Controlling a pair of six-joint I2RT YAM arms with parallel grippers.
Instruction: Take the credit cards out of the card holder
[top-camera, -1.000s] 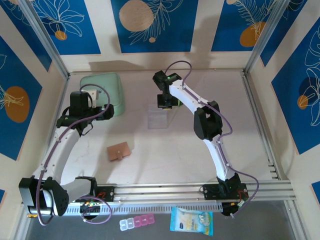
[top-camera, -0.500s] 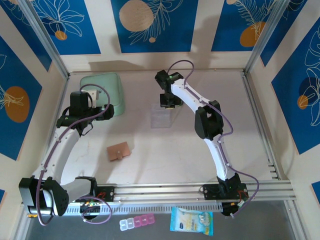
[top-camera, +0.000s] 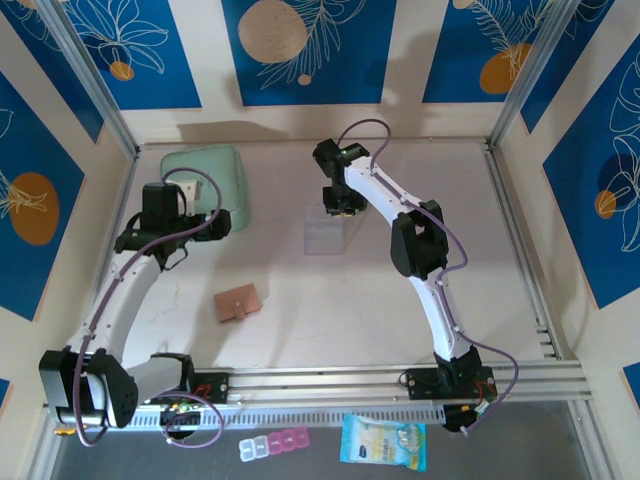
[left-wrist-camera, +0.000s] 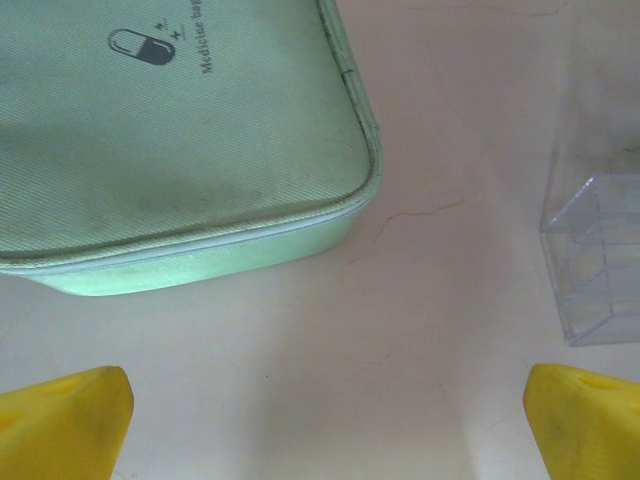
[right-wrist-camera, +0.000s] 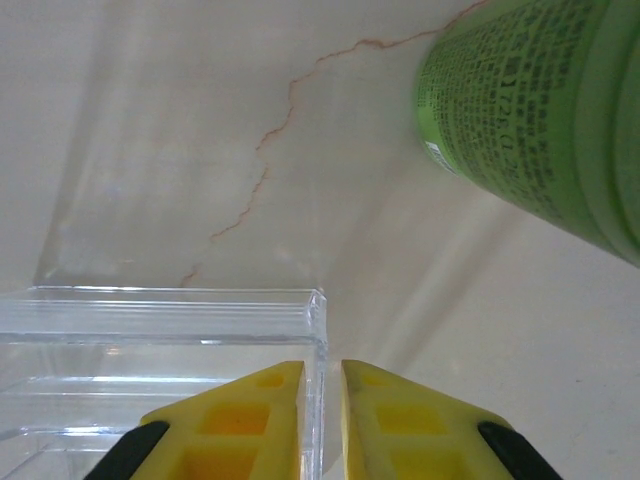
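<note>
The right jaws are nearly closed, their yellow fingers (right-wrist-camera: 230, 410) straddling the thin wall of a clear plastic box (right-wrist-camera: 150, 330); a sliver of gap shows, and whether they pinch the wall cannot be told. A green bottle (right-wrist-camera: 540, 110) lies just beyond. The left jaws stand wide open and hold nothing, hovering over bare tabletop (top-camera: 330, 320) beside the corner of a mint-green zip case (left-wrist-camera: 150, 130).

The card holder (top-camera: 238, 302) lies flat and closed on the tabletop, well apart from both. It sits almost straight back toward the arm bases from the left jaws, which are the nearer pair. From the right jaws it lies left and toward the near edge. Its long axis runs roughly left to right, the right end tilted slightly away from the bases. The cards are presumably inside.
</note>
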